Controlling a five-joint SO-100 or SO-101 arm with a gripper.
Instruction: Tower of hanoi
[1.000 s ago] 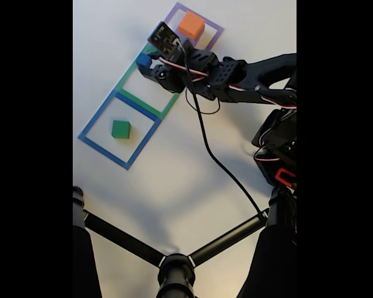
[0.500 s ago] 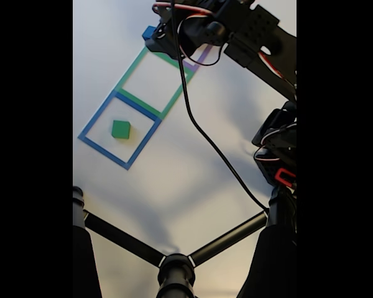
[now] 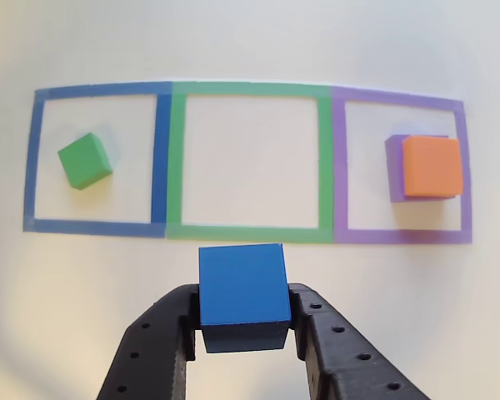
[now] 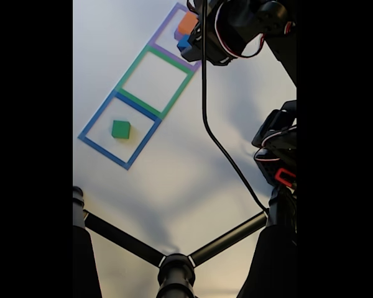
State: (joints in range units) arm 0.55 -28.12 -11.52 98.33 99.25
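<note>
Plenty of bare white table all around the taped squares, both behind them and on the near side where the arm is, as the other view shows it. The middle green outline has nothing inside it.

The gripper is clamped on the blue cube, one black finger on each side of it, and the cube is up off the table. In the other view it hangs just in front of the green outline's near edge. In the fixed view the blue cube shows over the inside of the purple outline, with the arm covering much of that square from above, so I can't tell exactly what's under it there.

What's in the squares: the green block lies inside the blue outline on the left of the other view, turned a bit askew and closer to the left side. Same block sits alone in the lower square of the fixed view. In the purple outline on the right, the orange block sits on top of the flat purple block, pushed toward its right so a strip of purple shows along the left and top.

A black cable trails down from the arm across the table in the fixed view, passing right by the purple square's edge, and a black tripod-like stand takes up the bottom.
</note>
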